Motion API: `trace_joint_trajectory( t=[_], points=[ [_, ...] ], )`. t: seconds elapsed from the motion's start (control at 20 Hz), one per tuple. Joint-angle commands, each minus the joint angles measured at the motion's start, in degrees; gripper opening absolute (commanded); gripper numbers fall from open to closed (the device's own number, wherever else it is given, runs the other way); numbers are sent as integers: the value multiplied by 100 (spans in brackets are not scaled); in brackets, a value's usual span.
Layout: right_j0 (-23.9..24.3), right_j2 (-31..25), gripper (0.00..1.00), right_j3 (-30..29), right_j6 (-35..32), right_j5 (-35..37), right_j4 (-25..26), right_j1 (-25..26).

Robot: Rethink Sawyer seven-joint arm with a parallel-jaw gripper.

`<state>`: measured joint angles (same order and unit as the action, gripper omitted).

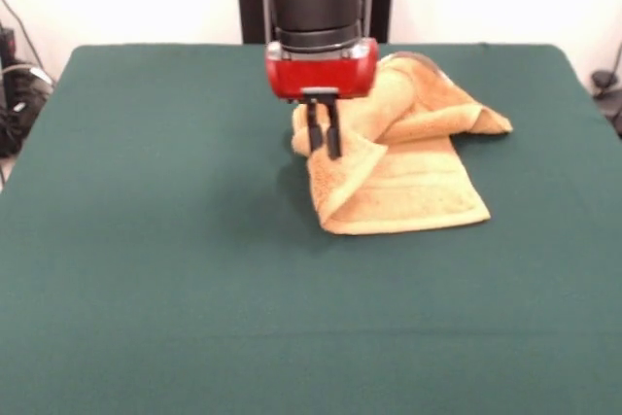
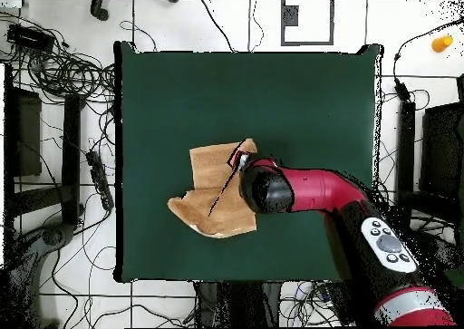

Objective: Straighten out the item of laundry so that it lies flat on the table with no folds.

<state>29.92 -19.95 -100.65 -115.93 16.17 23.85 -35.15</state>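
My hand (image 1: 324, 138) hung with fingers nearly together, pinching the left edge of the crumpled towel (image 1: 408, 172) on the bench (image 1: 146, 240). A pinch there risked catching both layers, I judged, dragging the fold along instead of opening it.

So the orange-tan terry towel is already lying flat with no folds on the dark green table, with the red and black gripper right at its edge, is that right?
Not quite. The front view shows the orange-tan terry towel is still crumpled, with layers folded over each other, not flat. The rest holds: it lies on the dark green table, and the red and black gripper is at its edge.
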Motion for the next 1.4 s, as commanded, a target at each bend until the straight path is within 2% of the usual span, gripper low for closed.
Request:
trace_joint_trajectory(
  t=[0.05, 0.55, 0.8, 0.85, 1.4],
  points=[
    [70, -1000, 0, 790, 1329, 686, 396, -91],
    [286, -1283, 0, 940, 1253, 718, 825, 223],
    [431, -1514, 0, 1008, 1425, 805, 1029, 327],
    [458, -1564, 100, 1029, 1384, 818, 1113, 347],
    [432, -1708, 100, 1198, 1421, 748, 1582, 327]
  ],
)
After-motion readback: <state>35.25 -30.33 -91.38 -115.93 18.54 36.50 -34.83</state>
